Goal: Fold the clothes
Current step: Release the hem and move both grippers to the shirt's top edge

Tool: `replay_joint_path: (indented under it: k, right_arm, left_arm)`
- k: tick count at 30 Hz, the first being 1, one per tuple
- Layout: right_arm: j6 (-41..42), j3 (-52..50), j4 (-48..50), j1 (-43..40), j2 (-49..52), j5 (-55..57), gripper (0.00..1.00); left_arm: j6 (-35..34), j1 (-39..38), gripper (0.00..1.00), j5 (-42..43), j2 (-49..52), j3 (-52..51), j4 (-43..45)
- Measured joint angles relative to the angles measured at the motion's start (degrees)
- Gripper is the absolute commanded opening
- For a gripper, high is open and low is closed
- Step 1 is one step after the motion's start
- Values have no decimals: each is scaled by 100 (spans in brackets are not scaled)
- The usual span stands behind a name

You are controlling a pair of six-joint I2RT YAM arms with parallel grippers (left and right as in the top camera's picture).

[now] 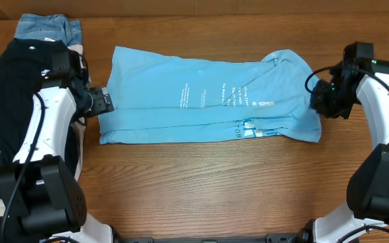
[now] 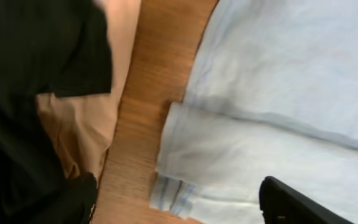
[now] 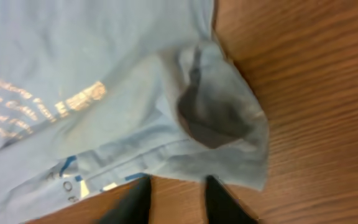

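Observation:
The clothes, a light sky-blue T-shirt (image 1: 201, 94) with white print, lie across the table's middle, folded lengthwise into a long band. My left gripper (image 1: 105, 101) is at the band's left end. In the left wrist view it (image 2: 179, 208) stands wide open, with the shirt's layered edge (image 2: 229, 155) between the fingers and not pinched. My right gripper (image 1: 314, 101) is at the band's right end. Its fingers (image 3: 176, 202) are apart with bare wood between them, just short of the shirt's rumpled corner (image 3: 229, 137).
A black T-shirt (image 1: 5, 101) and a beige cloth (image 2: 79, 124) lie heaped at the left under my left arm. Blue jeans (image 1: 46, 28) sit at the back left. Bare wooden table (image 1: 201, 182) runs in front of the shirt.

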Motion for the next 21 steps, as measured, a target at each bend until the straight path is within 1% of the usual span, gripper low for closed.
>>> replay_joint_path:
  k: [1, 3, 5, 9, 13, 17, 21]
  right_arm:
    - [17, 214, -61, 0, 0, -26, 56]
    - [-44, 564, -114, 4, 0, -35, 68]
    - [-50, 964, -160, 26, 0, -46, 73]
    - [-111, 1473, -24, 144, 0, -52, 76]
    - [-170, 1547, 433, 289, 2, -50, 78]
    - [-310, 1561, 817, 389, 74, -52, 81]
    - [-470, 1572, 955, 468, 310, -26, 81]
  left_arm:
    - [46, 0, 89, 111, 2, 170, -48]
    - [61, 0, 88, 295, 7, 490, -92]
    - [76, -4, 88, 505, 7, 863, -109]
    - [129, -131, 88, 859, 37, 1788, -136]
    - [249, -463, 88, 1008, 334, 2879, -291]
    - [302, -743, 87, 1104, 1008, 3753, -385]
    - [345, -868, 85, 1150, 1880, 4092, -295]
